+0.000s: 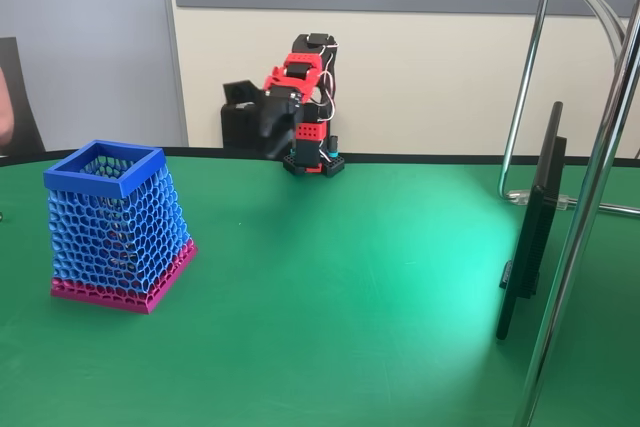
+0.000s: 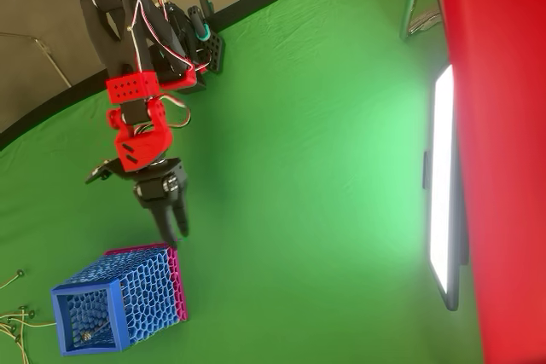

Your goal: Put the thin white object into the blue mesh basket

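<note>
Basket: we log the blue mesh basket (image 1: 118, 225) upright on its pink base, toward the table's left edge in the fixed view.
Thin white object: we see a pale strand (image 2: 95, 328) inside the basket in the overhead view; detail too small to confirm.
Fingers: we record the gripper (image 2: 172, 229) with fingers part open, empty, just beside the basket's base.
Table: green (image 1: 350, 327).

Fixed view faces arm (image 1: 305, 112) across table (image 1: 350, 287); overhead looks down; both share basket (image 1: 115, 227).
</note>
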You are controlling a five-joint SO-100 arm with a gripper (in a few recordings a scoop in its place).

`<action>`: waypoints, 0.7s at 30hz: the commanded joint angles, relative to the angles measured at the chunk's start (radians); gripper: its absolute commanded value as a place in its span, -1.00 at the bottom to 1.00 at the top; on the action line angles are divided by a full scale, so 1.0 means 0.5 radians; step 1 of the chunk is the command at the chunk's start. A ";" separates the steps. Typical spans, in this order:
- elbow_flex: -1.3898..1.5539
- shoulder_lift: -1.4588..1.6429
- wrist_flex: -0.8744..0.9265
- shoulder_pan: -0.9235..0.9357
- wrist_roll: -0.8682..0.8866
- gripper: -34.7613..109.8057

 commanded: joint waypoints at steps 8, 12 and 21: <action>0.506 0.813 0.362 -0.227 -0.064 -0.17; 0.696 1.120 0.512 -0.245 -0.080 -0.17; 1.049 1.601 0.761 -0.264 -0.150 -0.17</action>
